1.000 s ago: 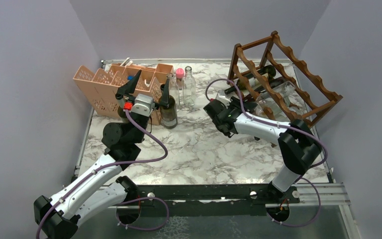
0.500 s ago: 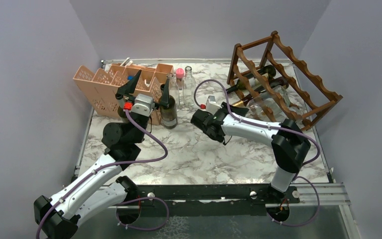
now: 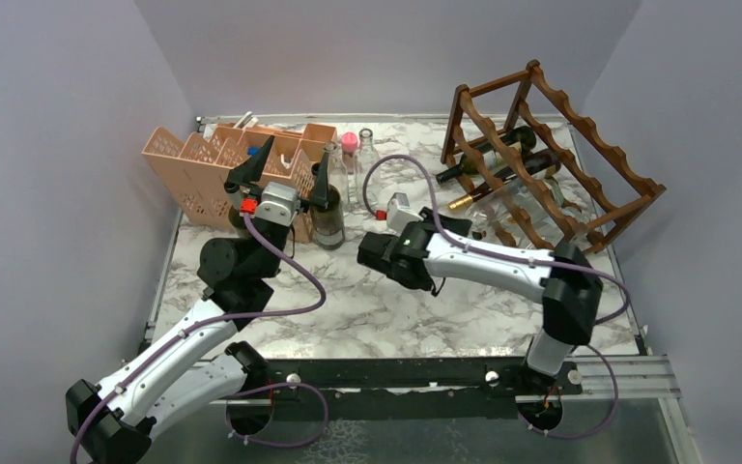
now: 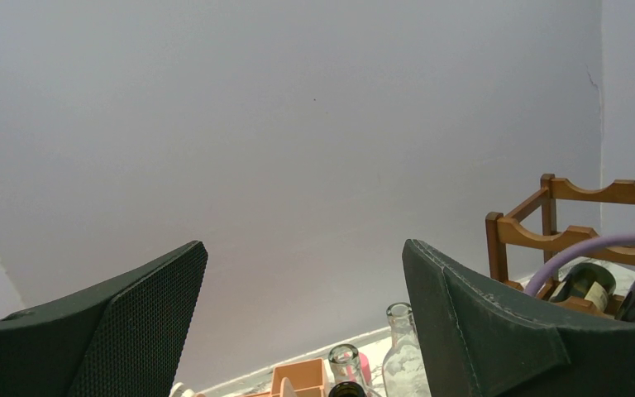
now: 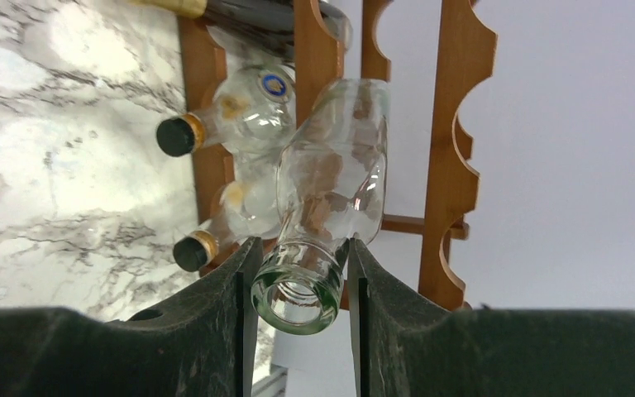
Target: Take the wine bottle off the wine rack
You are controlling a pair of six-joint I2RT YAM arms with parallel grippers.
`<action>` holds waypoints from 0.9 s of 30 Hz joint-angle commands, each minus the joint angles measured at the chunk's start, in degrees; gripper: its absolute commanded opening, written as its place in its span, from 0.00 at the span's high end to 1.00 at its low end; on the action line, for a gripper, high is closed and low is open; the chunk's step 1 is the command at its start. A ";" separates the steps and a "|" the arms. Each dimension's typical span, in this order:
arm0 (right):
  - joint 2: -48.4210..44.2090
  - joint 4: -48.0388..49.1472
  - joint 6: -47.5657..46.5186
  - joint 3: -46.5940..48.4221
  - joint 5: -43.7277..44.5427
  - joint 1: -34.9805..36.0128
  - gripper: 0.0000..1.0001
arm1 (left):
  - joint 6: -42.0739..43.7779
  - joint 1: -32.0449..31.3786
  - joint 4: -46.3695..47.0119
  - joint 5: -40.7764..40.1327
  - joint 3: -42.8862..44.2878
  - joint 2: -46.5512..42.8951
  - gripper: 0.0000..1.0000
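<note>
My desk (image 3: 396,309): white marble pattern with grey veins. Standing on it: wine rack (image 3: 587,124), far right; peach lattice organiser (image 3: 188,174), far left. Beside the organiser a dark bottle (image 3: 328,224); behind that, a pink-capped bottle (image 3: 350,143) and a clear bottle (image 3: 368,147).

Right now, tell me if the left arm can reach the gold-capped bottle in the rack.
Probably not: the left gripper sits by the peach organiser, the right arm lying across its path.
</note>
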 commanded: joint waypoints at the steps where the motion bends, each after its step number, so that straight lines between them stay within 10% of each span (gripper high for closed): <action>1: -11.87 19.08 -6.99 -0.21 -14.18 0.69 0.99 | 0.46 -0.18 2.04 -0.95 -0.70 -0.40 0.06; 5: -20.82 33.96 -17.06 -3.56 -22.92 0.69 0.99 | 0.47 -0.22 2.03 -0.95 -0.70 -0.11 0.06; 27: -20.54 46.36 -18.75 4.04 -42.85 0.64 0.99 | 0.53 0.00 2.05 -0.92 -0.87 1.49 0.06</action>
